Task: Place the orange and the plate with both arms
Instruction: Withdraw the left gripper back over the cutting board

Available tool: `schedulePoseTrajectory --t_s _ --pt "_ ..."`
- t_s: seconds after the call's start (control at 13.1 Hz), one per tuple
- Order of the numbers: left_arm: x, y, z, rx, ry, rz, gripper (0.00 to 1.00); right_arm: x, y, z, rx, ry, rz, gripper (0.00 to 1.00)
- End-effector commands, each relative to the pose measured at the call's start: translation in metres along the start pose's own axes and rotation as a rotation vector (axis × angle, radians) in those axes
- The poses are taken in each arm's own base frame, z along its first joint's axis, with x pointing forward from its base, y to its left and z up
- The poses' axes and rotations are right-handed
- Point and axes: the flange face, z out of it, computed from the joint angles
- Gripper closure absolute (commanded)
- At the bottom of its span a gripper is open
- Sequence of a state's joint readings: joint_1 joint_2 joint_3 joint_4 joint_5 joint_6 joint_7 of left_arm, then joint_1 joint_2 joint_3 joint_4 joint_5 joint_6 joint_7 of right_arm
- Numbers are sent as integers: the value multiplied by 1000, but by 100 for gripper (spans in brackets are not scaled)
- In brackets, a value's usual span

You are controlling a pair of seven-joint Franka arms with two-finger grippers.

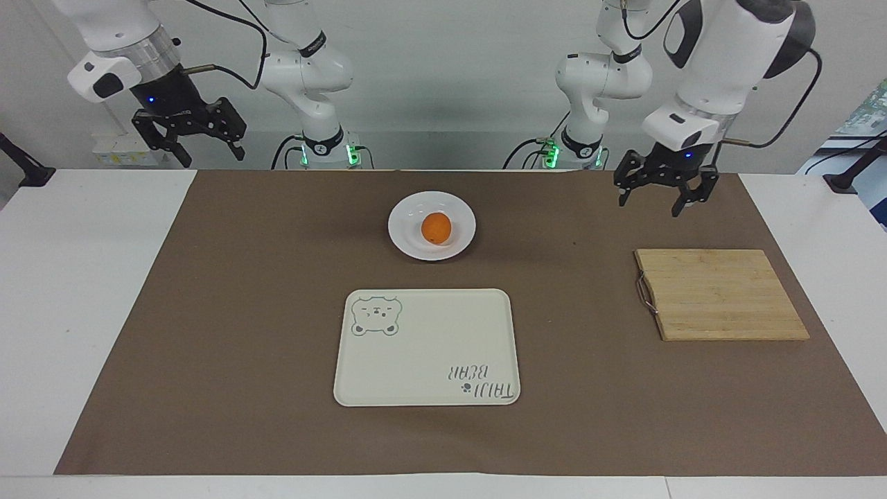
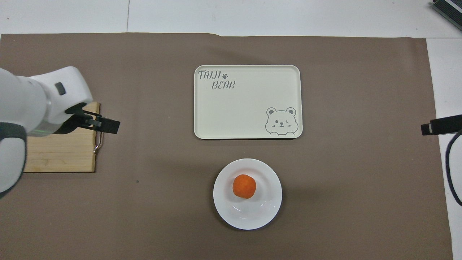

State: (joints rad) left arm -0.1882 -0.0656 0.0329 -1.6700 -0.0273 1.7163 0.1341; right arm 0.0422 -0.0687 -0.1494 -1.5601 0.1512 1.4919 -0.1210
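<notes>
The orange (image 1: 436, 228) lies in the white plate (image 1: 410, 243) on the brown mat, near the robots at mid table; in the overhead view the orange (image 2: 244, 186) sits in the plate (image 2: 265, 211) too. My left gripper (image 1: 663, 195) is open and empty, raised over the mat at the left arm's end, beside the wooden board. Its fingers (image 2: 108, 125) show in the overhead view. My right gripper (image 1: 202, 145) is open and empty, raised high at the right arm's end, where that arm waits.
A cream tray (image 1: 426, 346) with a bear drawing and lettering lies farther from the robots than the plate; it also shows in the overhead view (image 2: 247, 101). A wooden cutting board (image 1: 721, 294) with a metal handle lies at the left arm's end.
</notes>
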Motion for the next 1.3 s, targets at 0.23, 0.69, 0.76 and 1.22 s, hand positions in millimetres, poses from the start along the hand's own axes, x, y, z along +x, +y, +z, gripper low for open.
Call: schedulePoseTrajectory --t_s 0.23,0.69,0.76,1.22 --pt "14 -52 -45 2 -33 -39 0 0 0 26 160 -37 103 0" --pt "-3 -24 -47 -11 -65 -4 0 8 2 71 261 -23 75 0" --pt "-7 -30 -46 -14 -89 -16 0 8 2 81 294 -26 88 0" --pt "-20 -40 -45 -20 -148 -38 0 1 11 158 477 -49 111 0"
